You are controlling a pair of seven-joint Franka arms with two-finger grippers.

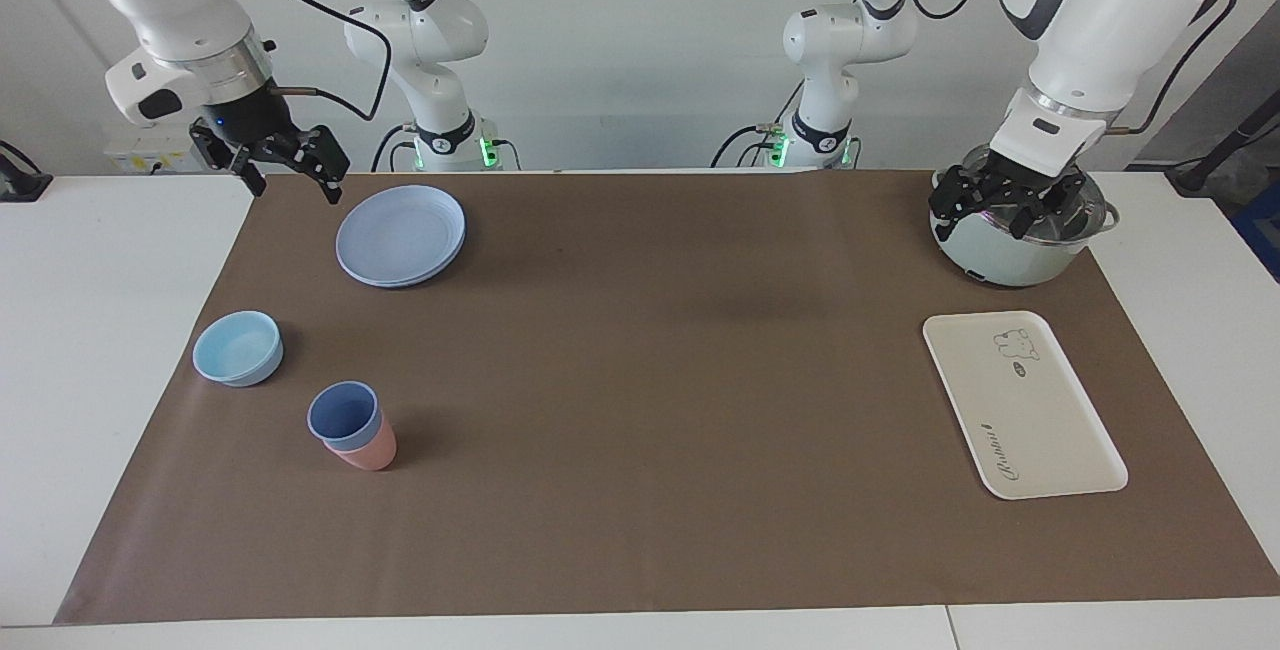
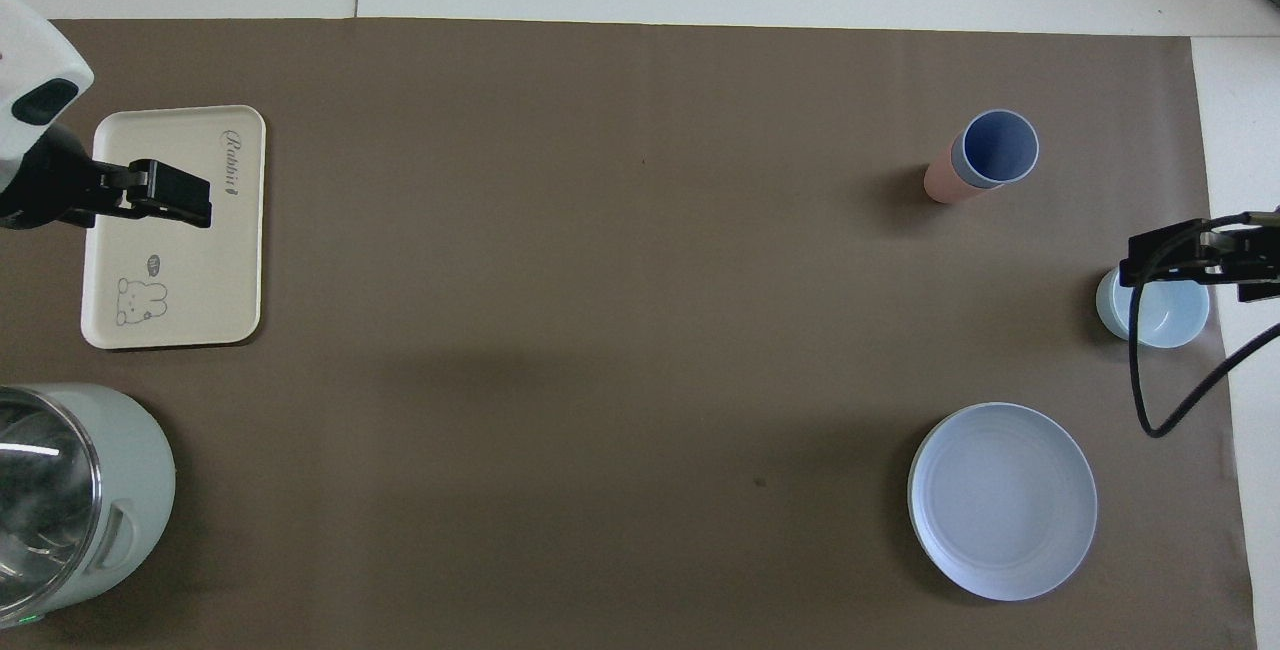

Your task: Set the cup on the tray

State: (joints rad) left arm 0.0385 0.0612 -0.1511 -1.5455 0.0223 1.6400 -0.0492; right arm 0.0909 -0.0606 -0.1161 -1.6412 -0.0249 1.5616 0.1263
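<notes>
the tray [image 1: 1040, 430], nearest the facing camera, is a flat cream-white rectangle with rounded corners lying bare on the brown paper sheet [image 1: 650, 380] that covers the white surface [image 1: 100, 330], toward the left arm's end. it carries a small cartoon rabbit print and cursive lettering that looks like "rabbit". the cup [image 1: 344, 413], a tapered periwinkle-blue plastic tumbler without handle, sits nested upright in a salmon-pink cup [image 1: 368, 450] toward the right arm's end, well apart from the tray and empty inside. just beside it, nearer the robots, stands a wide light-blue bowl [image 1: 238, 348], also empty. nearer still lie stacked round blue plates [image 1: 401, 234] with ridged rims. a pale green pot [image 1: 1010, 255] with a shiny metal rim stands nearer the robots than the tray. the left gripper [image 1: 1008, 205] hangs released over the tray. the right gripper [image 1: 290, 170] hangs released, holding nothing, over the sheet's corner beside the plates.
</notes>
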